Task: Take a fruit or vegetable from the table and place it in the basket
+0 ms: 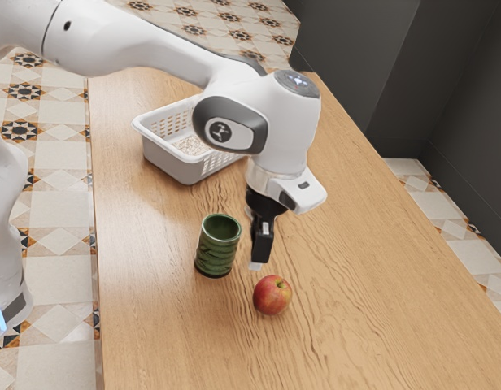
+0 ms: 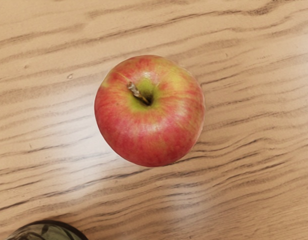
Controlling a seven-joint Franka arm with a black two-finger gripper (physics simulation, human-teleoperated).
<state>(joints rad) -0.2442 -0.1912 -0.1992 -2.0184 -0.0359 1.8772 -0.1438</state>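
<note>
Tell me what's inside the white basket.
In the basket, I see slotted walls and a bare patch of floor. My arm covers the end toward the exterior view's right, and the near wall hides some floor; I can't tell what lies there.

And it's red blushing into yellow on the apple (image 2: 159,132), green in the hollow round its brown stem (image 2: 136,92)! Deep green on the ridged cup (image 1: 215,256), white on the basket (image 1: 165,158), its walls patterned with rows of holes. Tan wood on the table (image 1: 340,325), streaked by darker, wavy grain; cream floor tiles (image 1: 55,280) flashing black-and-orange stars; charcoal wall (image 1: 364,57); white arm (image 1: 137,41) with grey trim, black gripper (image 1: 257,264)!
</note>
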